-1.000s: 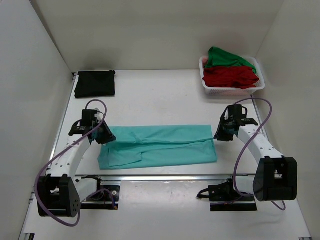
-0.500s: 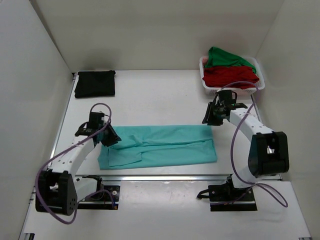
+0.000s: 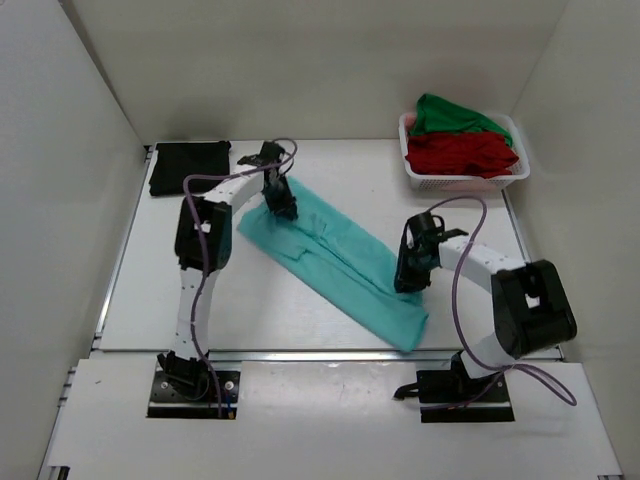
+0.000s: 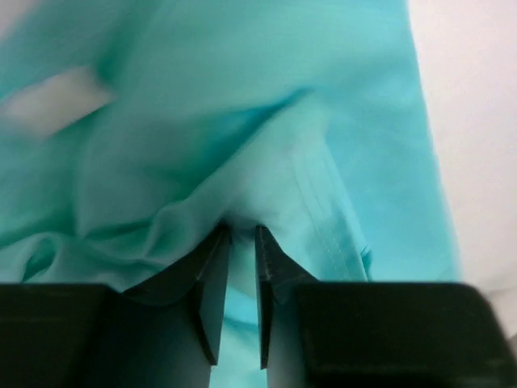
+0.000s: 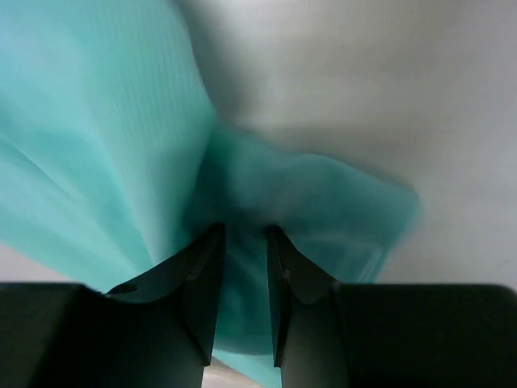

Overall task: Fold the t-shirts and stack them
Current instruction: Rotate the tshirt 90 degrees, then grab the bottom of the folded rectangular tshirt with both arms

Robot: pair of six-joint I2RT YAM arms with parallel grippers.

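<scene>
Top external: teal t-shirt [image 3: 335, 252], long folded strip, diagonal; left pincer [image 3: 283, 207], right pincer [image 3: 408, 282] nipping cloth.

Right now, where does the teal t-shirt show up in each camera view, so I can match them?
Top external: teal t-shirt lies diagonally across the middle of the table, upper left to lower right.
Left wrist: teal t-shirt fills most of the frame, pinched in the left pincer.
Right wrist: teal t-shirt covers the left and centre, pinched in the right pincer.
Shared landmark: the white table, bare beside the cloth in all three.
</scene>
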